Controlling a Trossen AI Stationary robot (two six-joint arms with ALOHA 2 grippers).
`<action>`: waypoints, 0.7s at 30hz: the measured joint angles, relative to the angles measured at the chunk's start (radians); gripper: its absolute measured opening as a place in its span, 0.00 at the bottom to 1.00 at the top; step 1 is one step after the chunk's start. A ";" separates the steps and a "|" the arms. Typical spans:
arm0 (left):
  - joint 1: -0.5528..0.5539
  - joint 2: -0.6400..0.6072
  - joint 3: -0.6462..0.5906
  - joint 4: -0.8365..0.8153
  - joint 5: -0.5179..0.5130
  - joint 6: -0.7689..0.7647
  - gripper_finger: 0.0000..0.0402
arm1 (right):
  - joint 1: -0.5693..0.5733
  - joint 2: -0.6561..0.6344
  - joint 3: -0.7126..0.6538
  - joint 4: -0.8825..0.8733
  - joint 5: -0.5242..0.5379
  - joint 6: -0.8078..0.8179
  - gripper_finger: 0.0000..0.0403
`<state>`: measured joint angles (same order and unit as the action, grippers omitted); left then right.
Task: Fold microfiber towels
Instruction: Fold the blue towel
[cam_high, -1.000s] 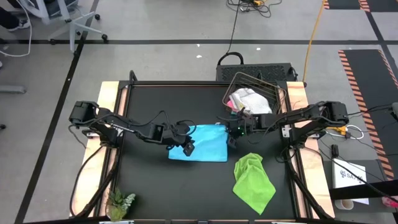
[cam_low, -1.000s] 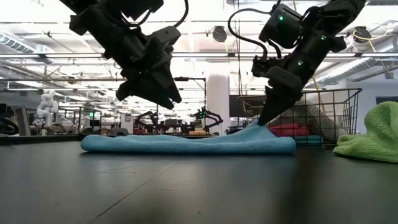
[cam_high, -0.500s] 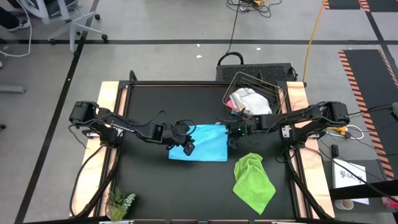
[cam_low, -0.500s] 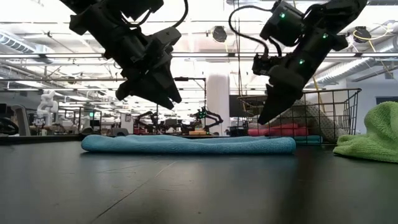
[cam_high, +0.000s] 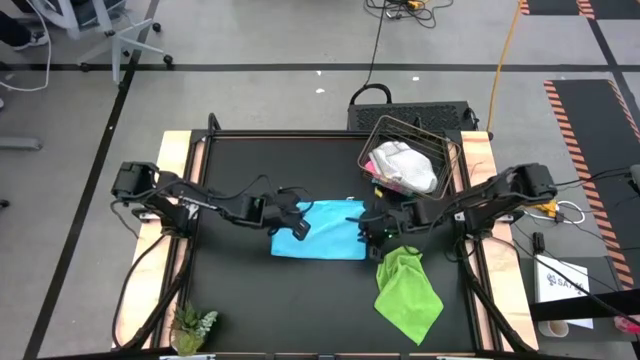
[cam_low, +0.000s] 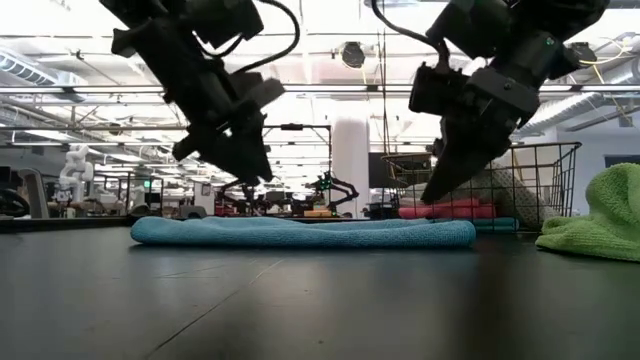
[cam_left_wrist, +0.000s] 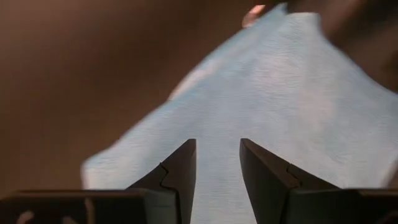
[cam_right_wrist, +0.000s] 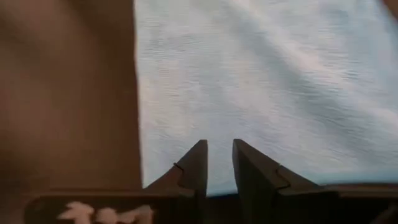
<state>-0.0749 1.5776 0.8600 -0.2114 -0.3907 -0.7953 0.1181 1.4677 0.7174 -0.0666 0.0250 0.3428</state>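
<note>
A black tabletop (cam_high: 250, 290) with pale wooden side rails sits in a large workshop, grey floor and cables around it and bright ceiling lights visible across the room in the low view. In the middle of the tabletop lies a light blue towel (cam_high: 325, 232), folded flat into a low rectangle.

The left gripper (cam_high: 296, 228) hangs above the towel's left edge, clear of the cloth. Its fingers (cam_left_wrist: 177, 180) stand apart with a plain gap between them, and nothing is held; the wrist view shows blue fabric below and beyond the tips.

The right gripper (cam_high: 372, 232) hangs above the towel's right edge, also lifted off the cloth in the low view. Its fingers (cam_right_wrist: 194, 167) are parted only a little, with a narrow slot between them and nothing in it: the towel is released.

A lime green towel (cam_high: 405, 290) lies crumpled on the tabletop, near the front right corner and just beside the right gripper. A wire basket (cam_high: 447, 157) stands at the back right of the tabletop; in it a white-grey towel (cam_high: 403, 165) is bunched on top, with a pink towel (cam_low: 455, 210) beneath it. A small green plant (cam_high: 192, 327) stands at the front left corner.
</note>
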 joint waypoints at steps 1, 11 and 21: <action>0.005 0.001 0.000 -0.013 -0.009 -0.010 0.31 | 0.010 0.018 0.000 0.024 -0.001 0.007 0.15; 0.024 0.122 0.000 -0.027 0.041 -0.076 0.31 | 0.041 0.085 0.000 0.121 -0.002 0.038 0.06; 0.039 0.167 0.002 -0.046 0.046 -0.082 0.31 | 0.039 0.117 0.000 0.116 -0.001 0.038 0.00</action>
<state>-0.0360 1.7447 0.8623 -0.2576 -0.3451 -0.8772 0.1574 1.5852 0.7170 0.0498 0.0238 0.3809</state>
